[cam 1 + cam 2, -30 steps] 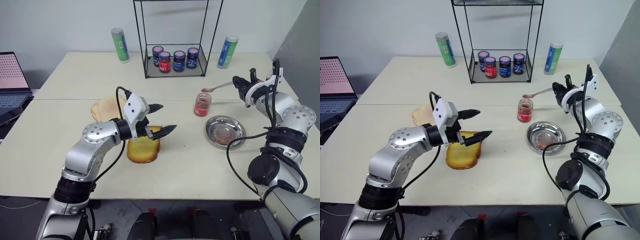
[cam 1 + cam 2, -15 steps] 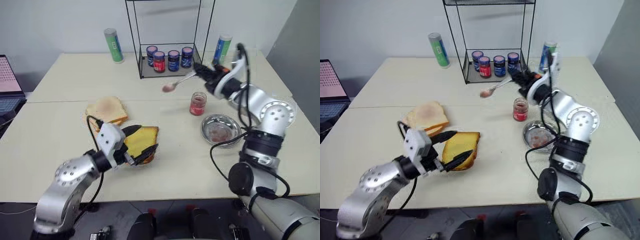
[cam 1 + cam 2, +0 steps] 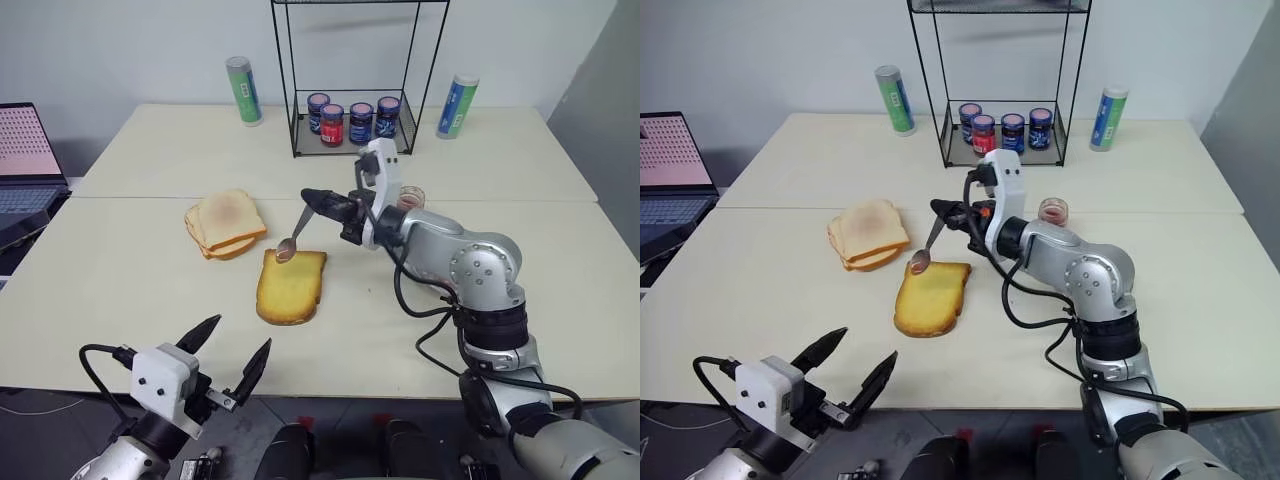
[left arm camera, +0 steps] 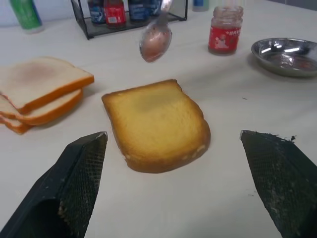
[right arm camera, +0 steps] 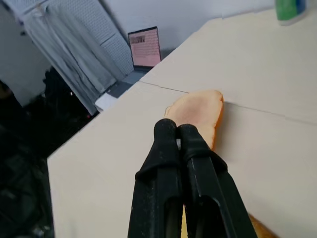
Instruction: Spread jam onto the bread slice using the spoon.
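The golden-yellow bread slice (image 3: 290, 285) lies flat on the table in front of me. My right gripper (image 3: 312, 196) is shut on the handle of the silver spoon (image 3: 296, 230). The spoon slants down, and its bowl (image 4: 155, 41) carries pinkish jam just above the slice's far edge. The jar of red jam (image 4: 225, 36) stands behind my right forearm, mostly hidden in the head views. My left gripper (image 3: 232, 348) is open and empty, low at the table's near edge, with the slice well ahead of its fingers (image 4: 79, 183).
A stack of pale bread slices (image 3: 225, 222) lies to the left of the golden slice. A steel dish (image 4: 285, 55) sits near the jam jar. At the back stand a wire rack with dark jars (image 3: 355, 118), two tubes (image 3: 240, 90) (image 3: 457, 105), and a laptop (image 3: 25, 160) at far left.
My right arm swung left with the spoon, from near the jam jar to above the bread slice. My left arm pulled back and down, away from the slice, still open.
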